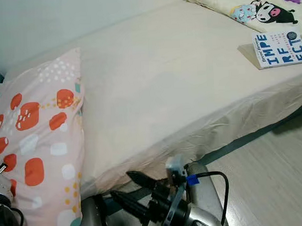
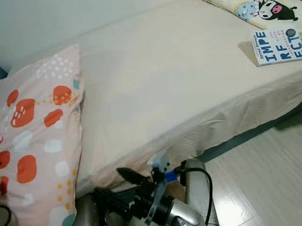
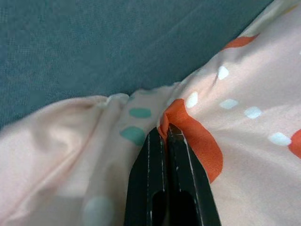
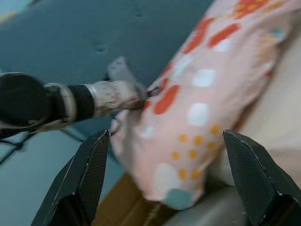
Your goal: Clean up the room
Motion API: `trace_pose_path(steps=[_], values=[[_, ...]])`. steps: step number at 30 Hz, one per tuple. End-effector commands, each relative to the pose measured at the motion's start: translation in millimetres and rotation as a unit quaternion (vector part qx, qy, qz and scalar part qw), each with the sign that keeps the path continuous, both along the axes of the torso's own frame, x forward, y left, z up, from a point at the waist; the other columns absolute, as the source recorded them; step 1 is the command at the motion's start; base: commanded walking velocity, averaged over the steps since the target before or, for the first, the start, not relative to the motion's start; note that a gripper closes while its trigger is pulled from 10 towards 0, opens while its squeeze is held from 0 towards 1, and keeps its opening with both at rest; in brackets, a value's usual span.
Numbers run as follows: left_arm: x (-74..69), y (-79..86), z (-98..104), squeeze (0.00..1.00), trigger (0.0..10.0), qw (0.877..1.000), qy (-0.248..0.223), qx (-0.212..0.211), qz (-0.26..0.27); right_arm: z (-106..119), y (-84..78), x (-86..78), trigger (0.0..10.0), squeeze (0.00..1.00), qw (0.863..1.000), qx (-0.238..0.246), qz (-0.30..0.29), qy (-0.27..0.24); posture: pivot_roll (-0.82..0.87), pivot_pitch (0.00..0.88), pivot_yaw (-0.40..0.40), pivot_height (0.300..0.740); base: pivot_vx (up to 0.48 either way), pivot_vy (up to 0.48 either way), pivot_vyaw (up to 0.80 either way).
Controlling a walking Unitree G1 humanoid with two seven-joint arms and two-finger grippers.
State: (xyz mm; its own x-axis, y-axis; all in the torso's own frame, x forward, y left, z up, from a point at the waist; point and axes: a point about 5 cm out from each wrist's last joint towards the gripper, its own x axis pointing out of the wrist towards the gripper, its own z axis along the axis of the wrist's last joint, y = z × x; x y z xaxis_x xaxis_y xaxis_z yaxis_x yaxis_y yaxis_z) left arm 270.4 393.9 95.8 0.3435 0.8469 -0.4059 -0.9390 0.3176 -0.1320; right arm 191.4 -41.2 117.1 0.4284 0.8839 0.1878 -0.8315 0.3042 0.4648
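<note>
1. Pinching a fold of fabric, the left gripper (image 3: 163, 134) was closed on the pillow (image 1: 39, 143) at its edge, with both fingers pressed together on an orange spot.
2. The pillow, pink with orange and white spots, lay on top of the bed (image 1: 180, 86) at its left end; its far end rested on the mattress and its near corner stuck out past the bed's edge.
3. Its long axis ran nearly straight, a little tilted, from the far corner toward the robot.
4. The right gripper (image 1: 128, 190) was open and empty, low in front, and pointed left toward the pillow's near part.
5. I judged that the left arm was nearer, so it would carry the pillow.
6. A book (image 1: 278, 48) lay on the far right of the bed.
</note>
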Motion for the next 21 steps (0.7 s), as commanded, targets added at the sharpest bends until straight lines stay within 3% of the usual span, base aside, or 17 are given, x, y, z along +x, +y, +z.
trace_pose_path(steps=[1, 8, 10, 13, 14, 15, 16, 17, 18, 19, 20, 21], values=[[-20.2, -2.9, -27.5, 0.0, 0.0, 0.997, 0.043, -0.046, 0.035, 0.9, 8.7, -12.2, 10.0, 0.0, 0.999, 0.014, 0.043, 0.012, -0.21, 0.251, 0.176, 0.521, 0.0, 0.0, 0.0], [-22.7, -12.5, -40.2, 0.0, 0.0, 0.995, 0.046, -0.078, 0.043, 0.0, 11.8, -29.7, 10.0, 0.0, 0.994, 0.02, 0.104, 0.03, -0.21, 0.253, 0.177, 0.521, 0.0, 0.0, 0.0], [-16.4, -20.7, -42.4, 0.0, 0.0, 0.996, 0.047, -0.077, 0.021, -2.0, 11.6, -30.4, 10.0, 0.0, 0.994, 0.011, 0.103, 0.029, -0.2, 0.252, 0.178, 0.521, 0.0, 0.0, 0.0], [6.1, -45.1, -44.2, 0.0, 0.0, 0.993, 0.002, -0.103, -0.054, -7.1, 10.2, -24.9, 10.0, 0.0, 0.996, -0.005, 0.082, 0.032, -0.2, 0.25, 0.177, 0.521, 0.0, 0.0, 0.0], [6.1, -45.1, -44.2, 0.0, 0.0, 0.993, 0.002, -0.103, -0.054, -7.1, 10.2, -24.9, 10.0, 0.0, 0.996, -0.005, 0.082, 0.032, -0.2, 0.25, 0.177, 0.521, 0.0, 0.0, 0.0], [24.1, -62.1, -39.1, 0.0, 0.0, 0.987, -0.037, -0.102, -0.117, -9.5, 9.1, -20.3, 10.0, 0.0, 0.997, -0.015, 0.066, 0.032, -0.2, 0.249, 0.178, 0.521, 0.0, 0.0, 0.0], [24.1, -62.1, -39.1, 0.0, 0.0, 0.987, -0.037, -0.102, -0.117, -9.5, 9.1, -20.3, 10.0, 0.0, 0.997, -0.015, 0.066, 0.032, -0.2, 0.249, 0.178, 0.521, 0.0, 0.0, 0.0], [44.0, -84.6, -31.7, 0.0, 0.0, 0.973, -0.077, -0.095, -0.193, -10.7, 7.3, -15.1, 10.0, 0.0, 0.998, -0.021, 0.05, 0.032, -0.2, 0.247, 0.176, 0.521, 0.0, 0.0, 0.0], [61.0, -108.5, -24.3, 0.0, 4.6, 0.953, -0.115, -0.09, -0.267, -10.5, 5.6, -11.0, 10.0, 0.0, 0.999, -0.024, 0.037, 0.03, -0.2, 0.245, 0.174, 0.521, 0.0, 0.0, 0.0], [61.0, -108.5, -24.3, 0.0, 4.6, 0.953, -0.115, -0.09, -0.267, -10.5, 5.6, -11.0, 10.0, 0.0, 0.999, -0.024, 0.037, 0.03, -0.2, 0.245, 0.174, 0.521, 0.0, 0.0, 0.0], [73.3, -130.6, -18.2, 0.0, 10.0, 0.93, -0.142, -0.086, -0.328, -10.0, 4.0, -8.5, 10.0, 0.0, 0.999, -0.025, 0.032, 0.029, -0.2, 0.243, 0.173, 0.521, 0.0, 0.0, 0.0], [73.3, -130.6, -18.2, 0.0, 10.0, 0.93, -0.142, -0.086, -0.328, -10.0, 4.0, -8.5, 10.0, 0.0, 0.999, -0.025, 0.032, 0.029, -0.2, 0.243, 0.173, 0.521, 0.0, 0.0, 0.0]])
